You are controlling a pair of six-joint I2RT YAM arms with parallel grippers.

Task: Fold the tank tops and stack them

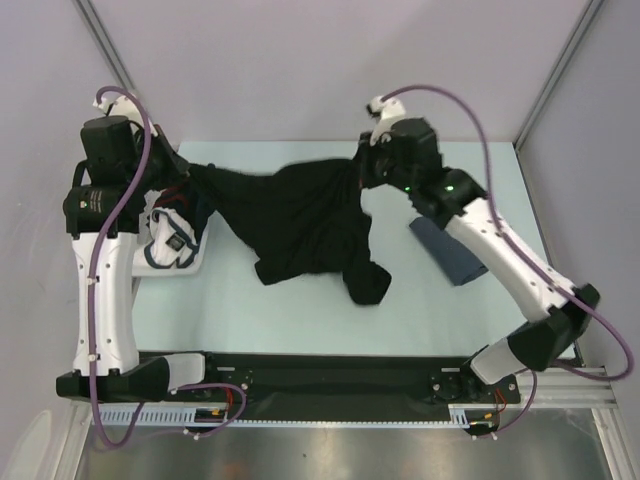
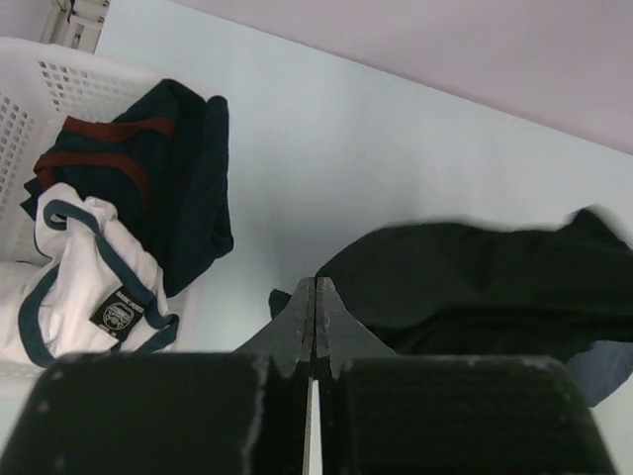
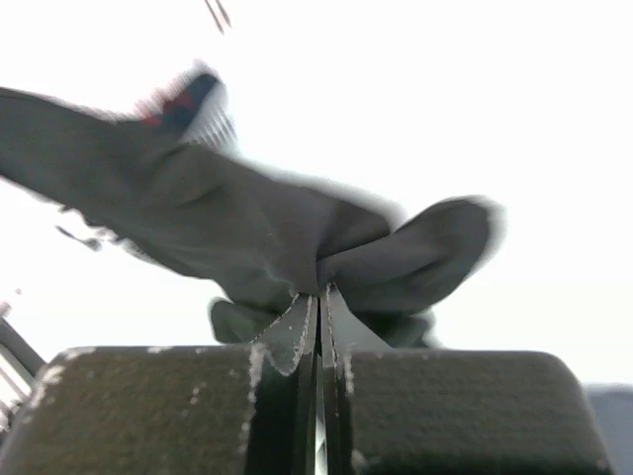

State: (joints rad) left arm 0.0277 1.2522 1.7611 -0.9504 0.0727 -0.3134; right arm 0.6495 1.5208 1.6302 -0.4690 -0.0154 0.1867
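Two-arm cloth handling, mid-spread. The black tank top (image 1: 300, 220) was stretched left to right across the far half of the worktop (image 1: 300, 310), with one end at each claw. Its bulk sagged toward the near edge in a crumpled lobe.

The left claw (image 2: 315, 289) was fully closed. Dark cloth met its tips on both sides, so it appeared to pinch the left end of the garment. The right claw (image 3: 318, 297) was also fully closed, on a gathered bunch of the same dark cloth. That view was blurred, but the fabric clearly ran away from the tips toward the left.

The garment's long axis therefore lay along the line joining the two claws. Any flattening move would probably depend on holding that span taut while lowering both ends together.

The slate blue-grey tank top (image 1: 452, 252) lay as a compact folded piece on the right side of the worktop. It sat partly beneath the right forearm, on the near side of the right claw, so the right arm was the nearer one. The black top did not touch it.

A white perforated basket (image 2: 25, 109) stood just beside the left arm. It held a white garment with dark trim (image 2: 69, 287) and a dark garment with red stripes (image 2: 168, 158).
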